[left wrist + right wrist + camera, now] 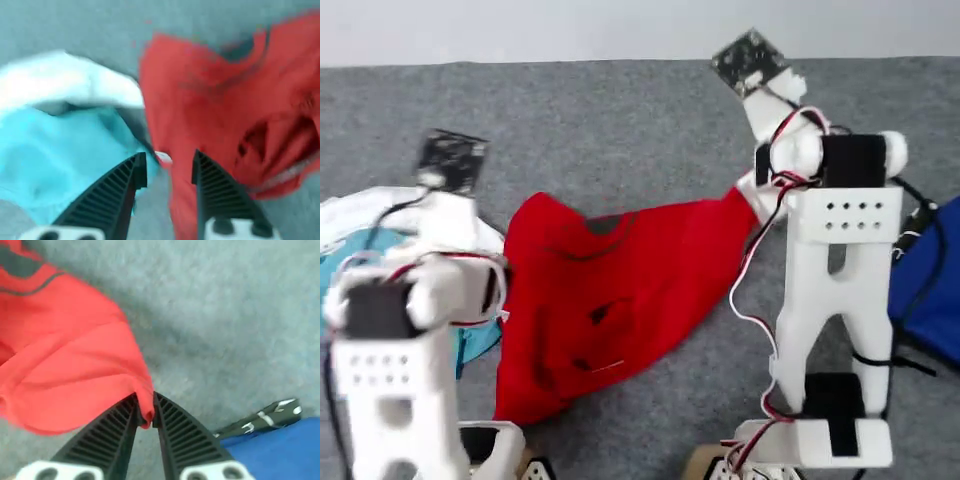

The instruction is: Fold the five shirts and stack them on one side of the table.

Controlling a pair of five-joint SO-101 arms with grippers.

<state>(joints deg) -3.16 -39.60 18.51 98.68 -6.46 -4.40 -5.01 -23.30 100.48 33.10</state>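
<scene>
A red shirt [600,290] lies crumpled in the middle of the grey table, its right corner pulled up and to the right. My right gripper [145,412] is shut on that corner of the red shirt [65,370]; in the high view the right gripper [750,195] sits at the shirt's stretched tip. My left gripper [167,167] hangs open above the red shirt's [235,115] left edge, where it meets a light blue shirt [55,155] and a white shirt [65,80]. The left arm [420,290] stands over those at the table's left.
The light blue and white shirts [350,235] lie at the left edge, partly under the left arm. A dark blue shirt [930,290] lies at the right edge, beside the right arm's base [835,300]. Bare grey table [620,130] stretches along the far side.
</scene>
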